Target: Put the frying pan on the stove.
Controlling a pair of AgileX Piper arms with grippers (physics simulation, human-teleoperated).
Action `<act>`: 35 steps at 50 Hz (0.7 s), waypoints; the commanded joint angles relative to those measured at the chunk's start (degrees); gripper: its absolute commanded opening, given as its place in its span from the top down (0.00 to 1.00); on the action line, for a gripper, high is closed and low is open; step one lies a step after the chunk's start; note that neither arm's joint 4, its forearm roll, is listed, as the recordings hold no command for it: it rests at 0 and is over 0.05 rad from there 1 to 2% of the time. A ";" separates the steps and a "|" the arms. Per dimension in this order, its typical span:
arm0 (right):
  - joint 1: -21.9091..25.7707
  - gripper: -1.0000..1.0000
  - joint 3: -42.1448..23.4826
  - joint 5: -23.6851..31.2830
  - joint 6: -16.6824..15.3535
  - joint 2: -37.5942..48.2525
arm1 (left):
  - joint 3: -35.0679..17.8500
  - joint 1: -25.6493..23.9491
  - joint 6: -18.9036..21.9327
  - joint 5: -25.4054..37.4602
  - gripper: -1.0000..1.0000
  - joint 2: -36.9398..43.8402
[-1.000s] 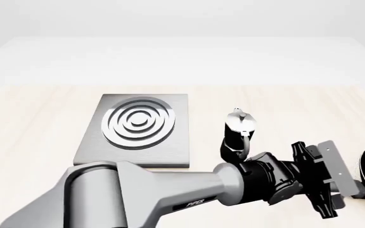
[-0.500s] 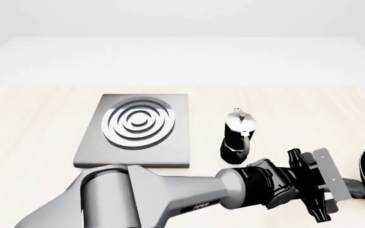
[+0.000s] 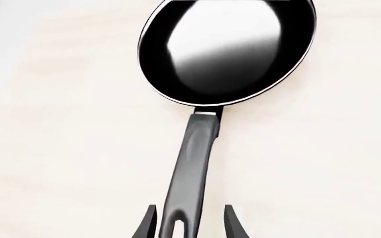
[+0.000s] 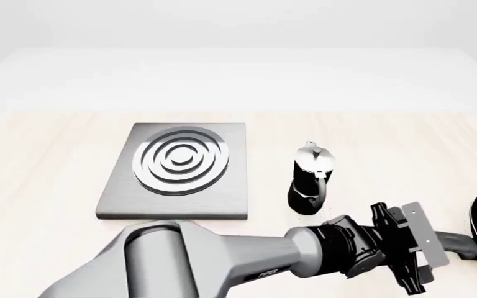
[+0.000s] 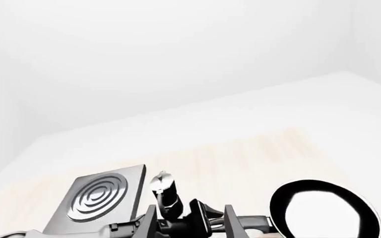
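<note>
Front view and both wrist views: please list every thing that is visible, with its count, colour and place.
frying pan: one, black with a glossy pale inside and a long dark handle, on the table at the far right of the front view.
stove: one, grey slab with a burner of silver and dark rings, left of centre on the table.
moka pot: one, black with a silver lid, upright, right of the stove.
table: one, pale wood.
left gripper: one, dark fingers either side of the pan handle's end, open.
right gripper: one, dark fingers at the edge of its wrist view, open.
</note>
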 commanded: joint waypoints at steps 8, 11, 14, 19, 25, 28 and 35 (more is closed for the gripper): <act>0.03 0.00 0.68 0.00 0.04 0.00 | -2.34 0.61 -1.48 1.07 0.00 1.32; -0.05 0.00 0.73 0.00 0.18 0.00 | -2.94 0.77 -1.76 1.31 0.00 1.74; -0.09 0.00 0.78 0.00 0.25 0.00 | -3.15 0.88 -1.70 1.31 0.00 2.06; -0.13 0.00 0.82 0.00 0.29 0.00 | -2.96 0.96 -1.49 1.09 1.00 1.78; -0.15 0.00 0.76 0.00 0.15 0.00 | -3.57 1.80 0.05 1.22 1.00 1.46; -0.16 0.00 0.67 0.00 0.02 0.00 | -3.84 2.15 0.79 1.67 1.00 1.20; -0.15 0.00 0.64 0.00 -0.20 0.00 | -2.88 2.68 1.61 2.29 1.00 -1.41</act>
